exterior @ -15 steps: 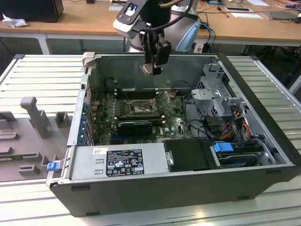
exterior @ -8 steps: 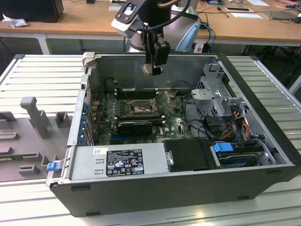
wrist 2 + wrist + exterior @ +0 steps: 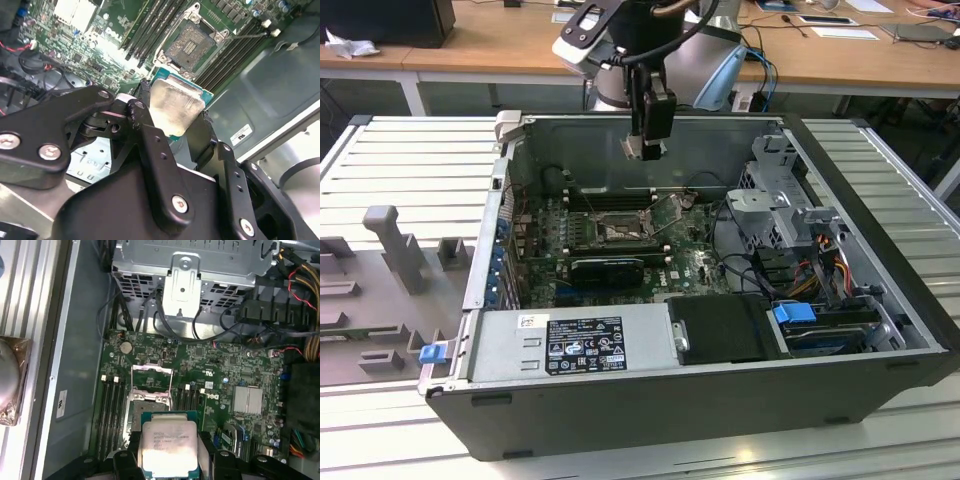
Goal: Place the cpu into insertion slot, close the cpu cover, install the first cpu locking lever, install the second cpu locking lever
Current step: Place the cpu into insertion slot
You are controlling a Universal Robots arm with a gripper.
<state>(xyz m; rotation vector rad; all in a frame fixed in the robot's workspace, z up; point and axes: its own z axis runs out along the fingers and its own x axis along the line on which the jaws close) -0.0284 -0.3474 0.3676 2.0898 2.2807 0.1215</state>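
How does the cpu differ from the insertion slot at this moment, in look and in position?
The cpu is held above the green board, clamped in the gripper; the insertion slot sits fixed on that board. The cpu shows a pale, plain metal face; the slot has a dark centre inside a silvery rim. The cpu is a solid chip; the slot lies open with nothing in it. Both are square.

- Open dark computer case lying on a grey slatted table — wooden desks behind.
- Labelled power supply inside the case, blue clip near its end.
- Long black memory slots and silver heatsink on the green board.
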